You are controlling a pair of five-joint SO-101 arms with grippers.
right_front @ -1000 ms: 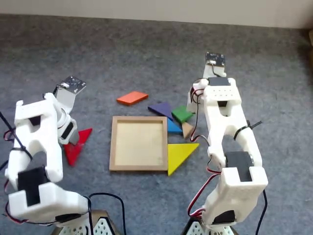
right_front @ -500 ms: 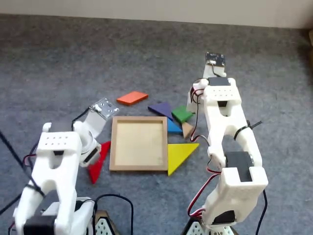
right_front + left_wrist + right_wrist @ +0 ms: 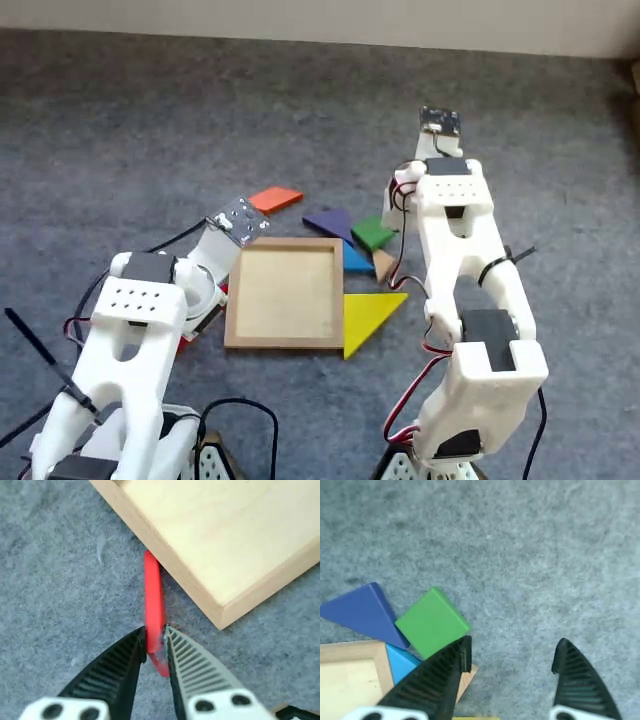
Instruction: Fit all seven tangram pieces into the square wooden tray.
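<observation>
We find the left gripper (image 3: 156, 645) pinching the red piece (image 3: 153, 592) edge-on, just beside the tray's (image 3: 190, 575) outer wall. The right gripper (image 3: 515, 645) stands spread near the green square (image 3: 432, 622).

Grey carpet (image 3: 150, 130) with wooden tray (image 3: 285, 342), tangram pieces (image 3: 368, 312)

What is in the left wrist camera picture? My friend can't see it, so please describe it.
The left gripper is shut on a thin red piece, holding it up on its edge. The piece points toward the side of the wooden tray, near one corner, and grey carpet lies underneath.
</observation>
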